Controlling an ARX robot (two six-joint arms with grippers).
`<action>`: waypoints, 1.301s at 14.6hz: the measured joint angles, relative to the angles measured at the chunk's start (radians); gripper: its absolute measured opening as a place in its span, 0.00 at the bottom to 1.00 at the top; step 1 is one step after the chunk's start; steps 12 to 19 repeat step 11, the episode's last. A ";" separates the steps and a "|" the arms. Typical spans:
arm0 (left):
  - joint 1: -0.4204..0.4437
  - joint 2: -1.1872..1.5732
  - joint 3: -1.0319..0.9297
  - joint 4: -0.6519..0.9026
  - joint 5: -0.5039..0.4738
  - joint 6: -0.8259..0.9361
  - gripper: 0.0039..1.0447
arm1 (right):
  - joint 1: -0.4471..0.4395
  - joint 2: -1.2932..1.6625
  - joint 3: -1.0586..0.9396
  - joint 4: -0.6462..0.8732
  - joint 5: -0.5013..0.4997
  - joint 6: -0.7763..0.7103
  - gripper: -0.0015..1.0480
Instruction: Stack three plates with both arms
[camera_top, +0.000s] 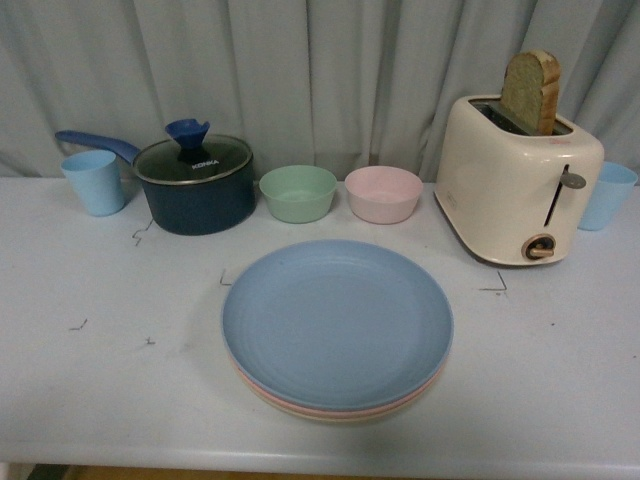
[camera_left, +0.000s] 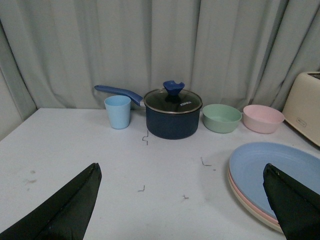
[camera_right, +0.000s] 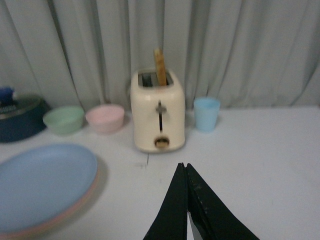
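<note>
The three plates sit in one stack at the table's front middle. The blue plate (camera_top: 337, 320) is on top, with the pink plate's edge (camera_top: 300, 407) and the beige plate's edge (camera_top: 345, 417) showing under it. The stack also shows in the left wrist view (camera_left: 272, 172) and the right wrist view (camera_right: 42, 185). Neither arm shows in the front view. My left gripper (camera_left: 182, 200) is open and empty above the bare table, left of the stack. My right gripper (camera_right: 183, 167) is shut and empty, right of the stack and in front of the toaster.
A dark blue lidded pot (camera_top: 195, 178), a green bowl (camera_top: 298, 193) and a pink bowl (camera_top: 383, 193) stand in a row at the back. A cream toaster (camera_top: 515, 175) holding bread is at the right. Light blue cups stand at far left (camera_top: 95, 182) and far right (camera_top: 606, 195).
</note>
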 joint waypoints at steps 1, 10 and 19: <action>0.000 0.000 0.000 0.000 0.001 0.000 0.94 | 0.000 0.000 0.004 0.006 0.000 0.000 0.02; 0.000 0.000 0.000 0.000 0.001 0.000 0.94 | 0.000 -0.002 0.000 -0.005 0.000 0.000 0.83; 0.000 0.000 0.000 0.000 0.001 0.000 0.94 | 0.000 -0.002 0.000 -0.005 0.000 0.000 0.93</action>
